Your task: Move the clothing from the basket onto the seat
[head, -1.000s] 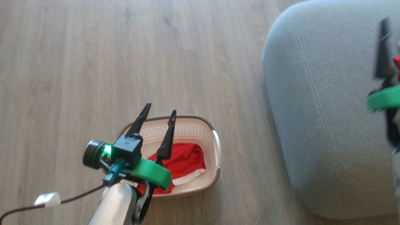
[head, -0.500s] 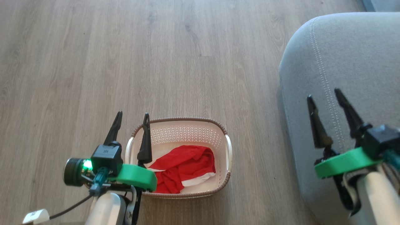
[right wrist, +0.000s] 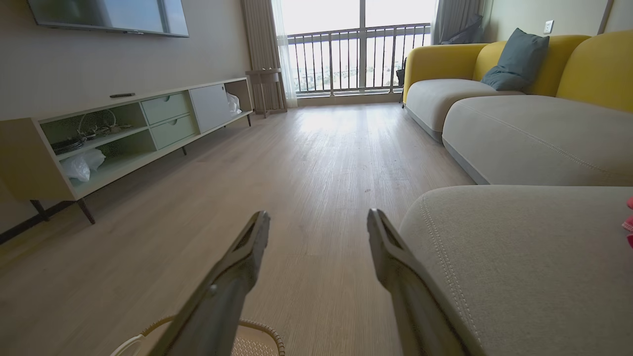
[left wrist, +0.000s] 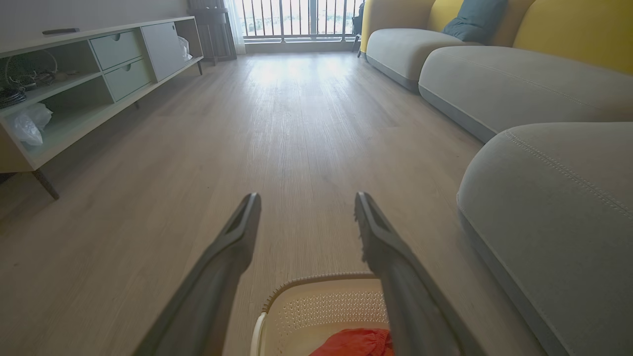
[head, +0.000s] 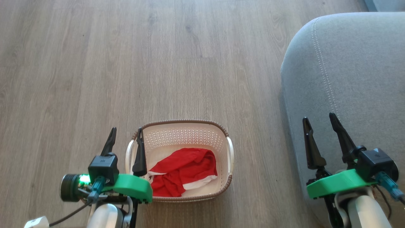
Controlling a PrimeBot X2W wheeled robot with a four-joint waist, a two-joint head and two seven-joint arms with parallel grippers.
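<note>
The cream basket [head: 185,121] stands on the wood floor, and the red clothing [head: 185,169] with a white edge lies crumpled inside it. My left gripper [head: 126,130] hangs open and empty above the basket's left handle. In the left wrist view the left gripper [left wrist: 306,198] points over the floor, with the basket [left wrist: 316,279] and the red clothing [left wrist: 353,343] just below it. My right gripper [head: 319,117] is open and empty over the left edge of the grey seat [head: 354,72]. The right gripper [right wrist: 317,215] sits beside the seat [right wrist: 519,252], where a sliver of red [right wrist: 629,222] shows at the frame's right edge.
A low TV cabinet [right wrist: 123,133] lines the left wall. More grey sofa sections [left wrist: 494,79] with yellow backs and a teal cushion [right wrist: 514,62] run along the right. Wood floor [head: 158,63] stretches ahead to a balcony window.
The head camera has shifted. The right gripper has come back from the seat's right side, where red fabric showed, to the seat's left edge, open and empty. The left gripper has drawn back to the basket's left handle.
</note>
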